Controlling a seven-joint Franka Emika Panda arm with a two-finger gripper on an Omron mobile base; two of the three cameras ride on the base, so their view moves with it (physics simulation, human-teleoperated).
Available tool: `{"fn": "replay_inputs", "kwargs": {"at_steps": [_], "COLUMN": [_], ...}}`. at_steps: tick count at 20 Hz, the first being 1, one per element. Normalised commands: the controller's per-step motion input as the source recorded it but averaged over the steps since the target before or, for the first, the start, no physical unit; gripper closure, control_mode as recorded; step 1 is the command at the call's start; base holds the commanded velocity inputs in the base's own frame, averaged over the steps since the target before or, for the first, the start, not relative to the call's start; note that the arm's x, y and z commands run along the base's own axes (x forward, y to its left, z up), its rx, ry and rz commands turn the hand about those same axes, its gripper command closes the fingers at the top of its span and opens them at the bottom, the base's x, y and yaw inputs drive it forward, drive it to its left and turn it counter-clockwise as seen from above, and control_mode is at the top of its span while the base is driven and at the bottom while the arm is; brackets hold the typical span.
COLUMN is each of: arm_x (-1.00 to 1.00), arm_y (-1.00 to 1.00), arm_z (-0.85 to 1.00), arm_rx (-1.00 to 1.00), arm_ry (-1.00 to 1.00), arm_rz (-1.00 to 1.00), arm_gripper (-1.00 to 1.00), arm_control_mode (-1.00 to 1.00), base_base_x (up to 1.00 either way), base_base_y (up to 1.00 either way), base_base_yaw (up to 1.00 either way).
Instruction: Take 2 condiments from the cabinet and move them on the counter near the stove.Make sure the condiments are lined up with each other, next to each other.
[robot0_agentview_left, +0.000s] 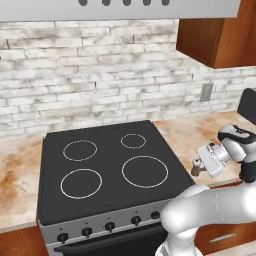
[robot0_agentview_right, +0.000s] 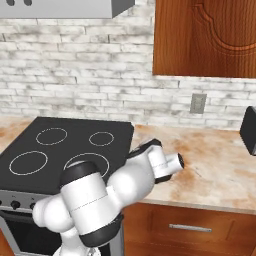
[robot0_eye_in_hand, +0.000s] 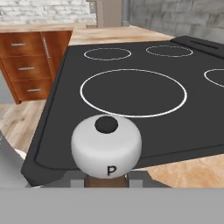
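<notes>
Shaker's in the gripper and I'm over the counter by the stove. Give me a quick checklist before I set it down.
1. Grip: gripper shut on the shaker: ok.
2. Position: shaker beside the stove, right of its edge, over the counter: ok.
3. Orientation: shaker is roughly upright, cap up: ok.
4. Landing spot under the shaker free of other things: ok.
5. Height above the counter: cannot tell.
6. Second condiment on the counter to line up with: not ok.

Pepper shaker (robot0_eye_in_hand: 106, 146): dark-brown body, pale silvery domed cap marked "P", held roughly upright above the tabletop (robot0_agentview_left: 185, 131) just right of the stove (robot0_agentview_left: 105, 170).
</notes>
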Motion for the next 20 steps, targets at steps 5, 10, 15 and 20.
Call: {"fn": "replay_inputs", "kwargs": {"at_steps": [5, 10, 15, 20], "arm_x": [0.07, 0.0, 0.0, 0.0], "arm_y": [0.0, 0.0, 0.0, 0.0], "arm_z": [-0.13, -0.01, 0.0, 0.0], "arm_rx": [0.0, 0.0, 0.0, 0.0], "arm_ry": [0.0, 0.0, 0.0, 0.0], "arm_rz": [0.0, 0.0, 0.0, 0.0], "arm_gripper": [1.0, -1.0, -1.0, -1.0], "arm_control_mode": [-1.0, -1.0, -1.0, -1.0], "base_base_x": [0.0, 0.0, 0.0, 0.0], "base_base_y": [0.0, 0.0, 0.0, 0.0], "base_base_yaw": [0.0, 0.0, 0.0, 0.0]}}
